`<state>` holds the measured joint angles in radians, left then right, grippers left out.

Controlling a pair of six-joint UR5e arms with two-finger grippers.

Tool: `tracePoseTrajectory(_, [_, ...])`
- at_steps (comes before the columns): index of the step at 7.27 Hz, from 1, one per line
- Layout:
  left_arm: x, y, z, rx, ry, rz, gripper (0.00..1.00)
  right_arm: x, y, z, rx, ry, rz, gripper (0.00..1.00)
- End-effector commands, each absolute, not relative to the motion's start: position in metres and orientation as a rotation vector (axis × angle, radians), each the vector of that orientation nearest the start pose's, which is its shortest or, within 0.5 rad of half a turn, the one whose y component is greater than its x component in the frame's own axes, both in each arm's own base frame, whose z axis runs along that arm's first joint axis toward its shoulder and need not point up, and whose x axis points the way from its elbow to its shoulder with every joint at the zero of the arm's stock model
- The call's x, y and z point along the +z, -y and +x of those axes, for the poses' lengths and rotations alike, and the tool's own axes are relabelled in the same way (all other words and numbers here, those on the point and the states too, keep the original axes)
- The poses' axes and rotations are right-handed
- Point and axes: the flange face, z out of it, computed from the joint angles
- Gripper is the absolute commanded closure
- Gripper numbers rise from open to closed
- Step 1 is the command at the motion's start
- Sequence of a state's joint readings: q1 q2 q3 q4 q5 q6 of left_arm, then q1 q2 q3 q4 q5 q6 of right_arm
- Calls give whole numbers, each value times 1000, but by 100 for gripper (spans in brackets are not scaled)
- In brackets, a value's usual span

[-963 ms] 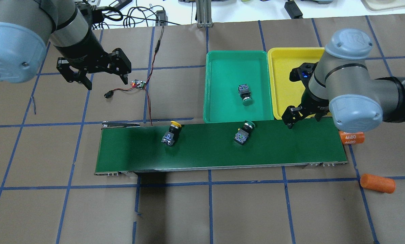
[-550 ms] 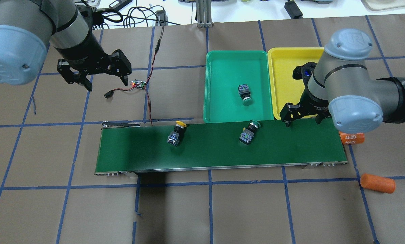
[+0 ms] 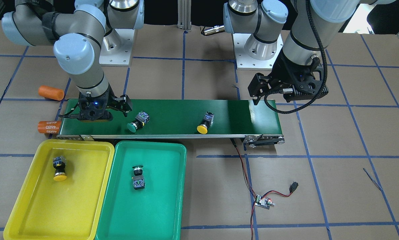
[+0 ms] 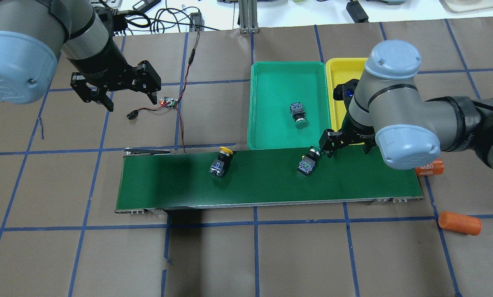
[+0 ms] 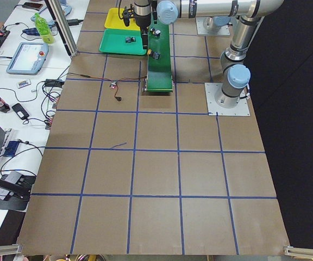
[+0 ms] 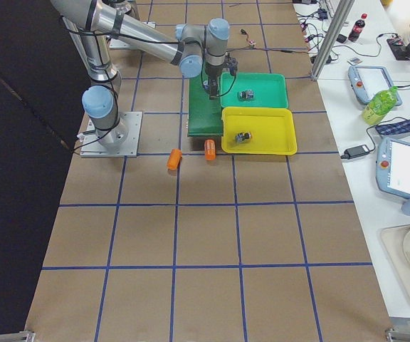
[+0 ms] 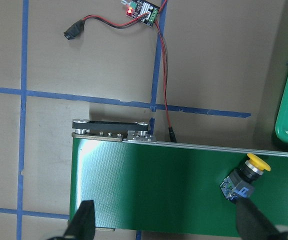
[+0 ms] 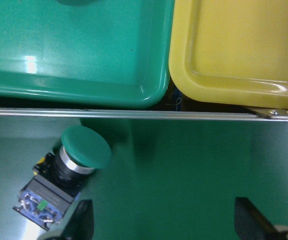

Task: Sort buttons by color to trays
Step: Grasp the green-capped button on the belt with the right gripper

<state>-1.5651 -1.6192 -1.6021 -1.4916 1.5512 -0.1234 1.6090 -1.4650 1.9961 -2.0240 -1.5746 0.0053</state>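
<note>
Just beside the right fingers [image 8: 83,218] lies a green button [image 8: 69,170].

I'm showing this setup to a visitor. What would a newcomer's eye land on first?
Two bright trays side by side: the green tray holds a sorted green button, the yellow tray a sorted yellow button. On the dark belt beside them lie a loose green button and a loose yellow button, the open right gripper near the green one.

My table [image 4: 213,255] — brown paper, blue tape grid — carries a green conveyor belt [image 4: 263,185], with the green tray [image 4: 271,90] and yellow tray [image 4: 338,82] side by side beyond it. Two orange cylinders [image 4: 459,223] lie by its right end; a wired circuit board [image 4: 168,102] lies beyond its left.
</note>
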Motion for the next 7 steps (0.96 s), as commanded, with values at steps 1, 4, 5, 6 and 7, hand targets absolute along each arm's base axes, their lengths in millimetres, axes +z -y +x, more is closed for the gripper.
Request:
tracePoseTrajectory(1, [455, 513, -132, 5, -3156, -216, 0, 273, 471, 156, 130, -3145, 21, 0])
tracePoseTrajectory(4, [456, 513, -133, 2, -3156, -216, 0, 271, 471, 156, 137, -3142, 22, 0])
tracePoseTrajectory(5, [456, 513, -133, 2, -3156, -216, 0, 271, 471, 157, 137, -3142, 17, 0])
tracePoseTrajectory(6, [455, 513, -133, 4, -3154, -213, 0, 268, 471, 156, 130, -3142, 22, 0])
tracePoseTrajectory(7, [456, 513, -133, 2, -3156, -213, 0, 262, 476, 156, 125, -3142, 22, 0])
